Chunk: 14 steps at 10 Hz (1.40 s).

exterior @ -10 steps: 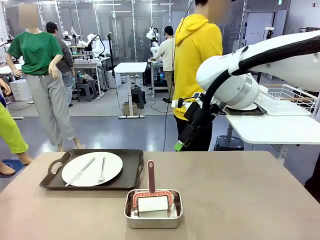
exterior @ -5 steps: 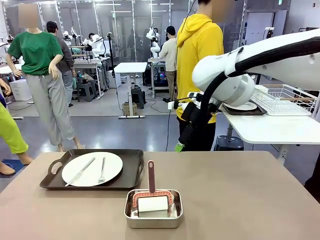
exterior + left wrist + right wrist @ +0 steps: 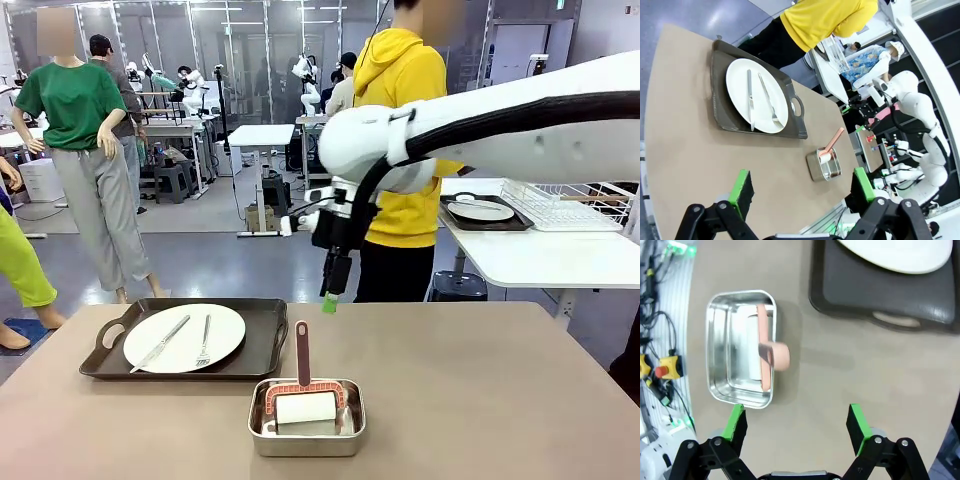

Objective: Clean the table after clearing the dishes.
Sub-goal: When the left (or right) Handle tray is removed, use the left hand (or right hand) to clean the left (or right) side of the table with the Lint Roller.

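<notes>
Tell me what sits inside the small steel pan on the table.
Inside the small rectangular steel pan lies a white cylindrical roller in a reddish-pink frame, its handle sticking out over the rim. The pan floor beneath the roller is covered.

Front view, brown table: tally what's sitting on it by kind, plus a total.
dark brown tray: 1
white plate: 1
knife: 1
fork: 1
steel pan: 1
roller with a pink handle, in the pan: 1
Total: 6
</notes>
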Motion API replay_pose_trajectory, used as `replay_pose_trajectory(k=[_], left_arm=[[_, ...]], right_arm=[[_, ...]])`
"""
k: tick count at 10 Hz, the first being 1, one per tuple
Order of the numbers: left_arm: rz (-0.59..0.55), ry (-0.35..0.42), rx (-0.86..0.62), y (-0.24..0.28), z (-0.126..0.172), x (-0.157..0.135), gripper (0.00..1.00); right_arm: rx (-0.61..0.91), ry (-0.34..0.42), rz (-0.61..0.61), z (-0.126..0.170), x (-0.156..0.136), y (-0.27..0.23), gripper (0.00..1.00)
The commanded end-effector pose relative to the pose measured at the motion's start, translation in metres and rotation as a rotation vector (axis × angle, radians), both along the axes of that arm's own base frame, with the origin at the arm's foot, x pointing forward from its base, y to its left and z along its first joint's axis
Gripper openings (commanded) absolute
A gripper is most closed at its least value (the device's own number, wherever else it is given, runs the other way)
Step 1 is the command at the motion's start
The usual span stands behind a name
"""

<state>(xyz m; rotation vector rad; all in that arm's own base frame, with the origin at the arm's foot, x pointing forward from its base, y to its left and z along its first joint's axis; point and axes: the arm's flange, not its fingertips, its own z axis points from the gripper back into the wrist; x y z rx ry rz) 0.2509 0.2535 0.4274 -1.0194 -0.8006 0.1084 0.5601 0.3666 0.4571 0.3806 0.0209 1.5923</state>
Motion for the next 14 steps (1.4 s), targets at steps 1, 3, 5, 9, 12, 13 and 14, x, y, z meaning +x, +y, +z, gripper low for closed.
replay_pose_trajectory(k=[1, 3, 5, 9, 12, 13, 14], left_arm=[[-0.008, -0.012, -0.004, 0.002, 0.000, -0.001, 1.00], [-0.008, -0.012, -0.004, 0.002, 0.000, -0.001, 1.00], [-0.008, -0.012, -0.004, 0.002, 0.000, -0.001, 1.00], [-0.008, -0.012, -0.004, 0.002, 0.000, -0.001, 1.00], [-0.008, -0.012, -0.004, 0.002, 0.000, -0.001, 1.00], [-0.008, -0.012, -0.004, 0.002, 0.000, -0.001, 1.00], [-0.008, -0.012, -0.004, 0.002, 0.000, -0.001, 1.00]], right_arm=[[-0.090, 0.033, 0.082, -0.008, 0.014, 0.036, 1.00], [-0.127, 0.062, 0.075, -0.021, 0.004, 0.056, 1.00], [-0.171, 0.072, 0.073, -0.035, -0.013, 0.067, 1.00], [-0.275, 0.058, 0.073, -0.051, -0.049, 0.072, 1.00], [-0.279, 0.048, 0.076, -0.053, -0.060, 0.069, 1.00], [-0.262, 0.058, 0.073, -0.053, -0.060, 0.067, 1.00], [-0.260, 0.051, 0.079, -0.053, -0.063, 0.069, 0.92]])
